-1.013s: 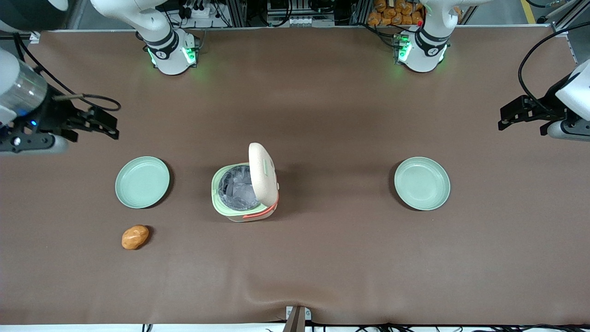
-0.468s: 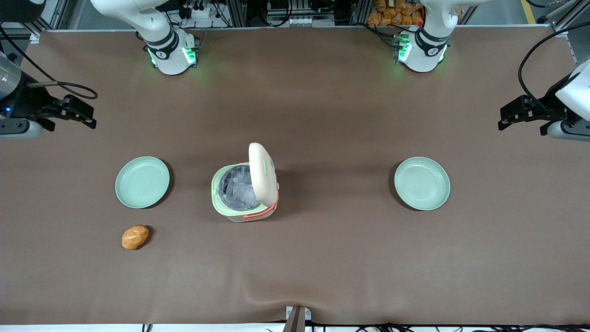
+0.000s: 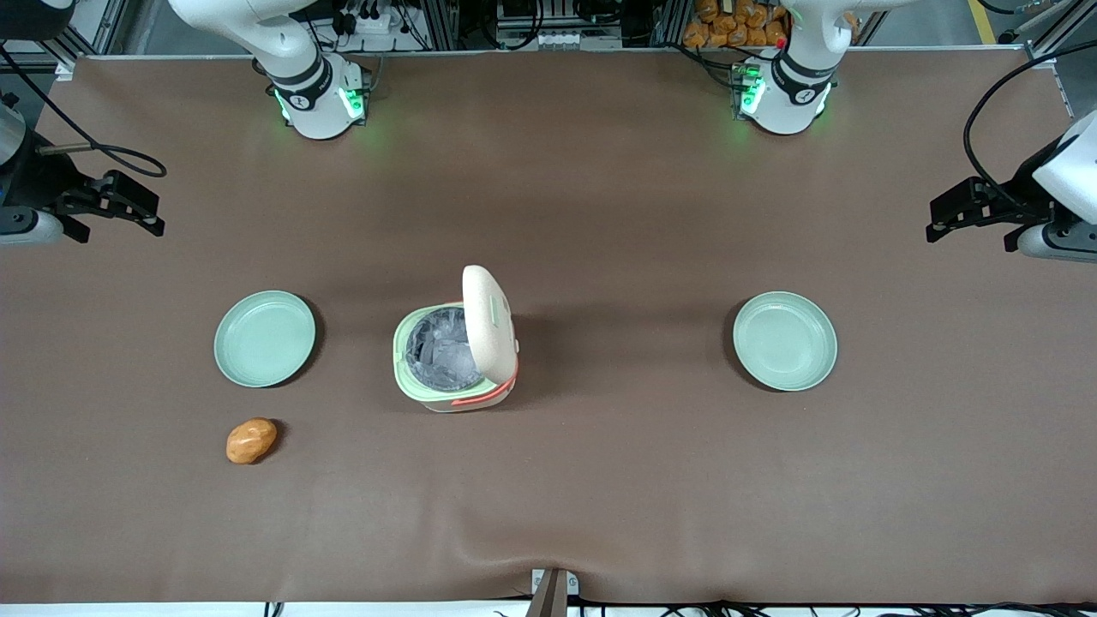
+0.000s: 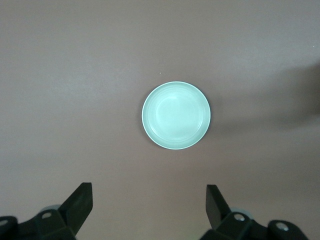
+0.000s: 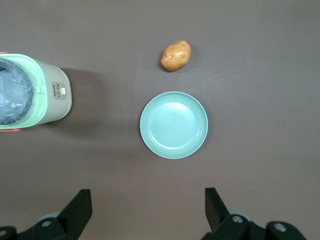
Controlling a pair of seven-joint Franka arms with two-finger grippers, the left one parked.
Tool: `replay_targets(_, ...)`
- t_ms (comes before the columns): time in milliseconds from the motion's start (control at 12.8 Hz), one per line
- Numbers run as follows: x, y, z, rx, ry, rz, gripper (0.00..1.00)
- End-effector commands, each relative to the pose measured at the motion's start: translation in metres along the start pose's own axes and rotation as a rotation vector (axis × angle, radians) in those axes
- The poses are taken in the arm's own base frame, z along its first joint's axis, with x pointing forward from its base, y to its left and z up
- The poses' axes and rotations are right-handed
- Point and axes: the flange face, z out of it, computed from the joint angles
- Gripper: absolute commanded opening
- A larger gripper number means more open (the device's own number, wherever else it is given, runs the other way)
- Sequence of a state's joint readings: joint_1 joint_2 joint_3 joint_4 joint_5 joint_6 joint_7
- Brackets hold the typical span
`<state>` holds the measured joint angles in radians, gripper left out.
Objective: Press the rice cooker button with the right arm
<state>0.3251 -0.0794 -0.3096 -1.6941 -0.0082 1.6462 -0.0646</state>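
The cream rice cooker (image 3: 454, 377) stands mid-table with its lid (image 3: 488, 321) swung upright, showing the silvery inner pot (image 3: 441, 347) and pale green rim. The right wrist view shows the cooker's side (image 5: 47, 92) with a small button panel (image 5: 61, 91). My right gripper (image 3: 152, 214) hangs above the table toward the working arm's end, well away from the cooker and farther from the front camera than the nearby plate. It is open (image 5: 147, 202), its fingers (image 5: 80, 205) wide apart with only bare table between them.
A pale green plate (image 3: 264, 338) (image 5: 173, 124) lies beside the cooker toward the working arm's end, with a potato (image 3: 251, 440) (image 5: 176, 55) nearer the front camera. Another green plate (image 3: 784, 340) (image 4: 176, 115) lies toward the parked arm's end. Brown mat (image 3: 600, 480) covers the table.
My right gripper has drawn away from the cooker toward the working arm's end of the table and farther from the front camera. Cooker, plates and potato have not moved.
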Motion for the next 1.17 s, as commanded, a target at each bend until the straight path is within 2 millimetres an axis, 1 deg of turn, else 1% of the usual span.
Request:
replay_targets(0,-0.003,0.0,-0.014,-0.013,0.024,-0.011,1.0)
replay_targets(390,-0.003,-0.005,-0.015,-0.004,0.026,-0.015,1.0)
replay_targets(623,-0.002,-0.007,-0.025,-0.007,0.046,-0.018,1.0)
replay_targets(779,-0.002,-0.003,-0.028,-0.008,0.052,-0.013,1.0)
replay_targets(935,0.0,-0.002,-0.026,-0.007,0.05,-0.01,1.0)
replay_targets(1091,-0.002,0.004,-0.029,-0.008,0.053,0.002,1.0)
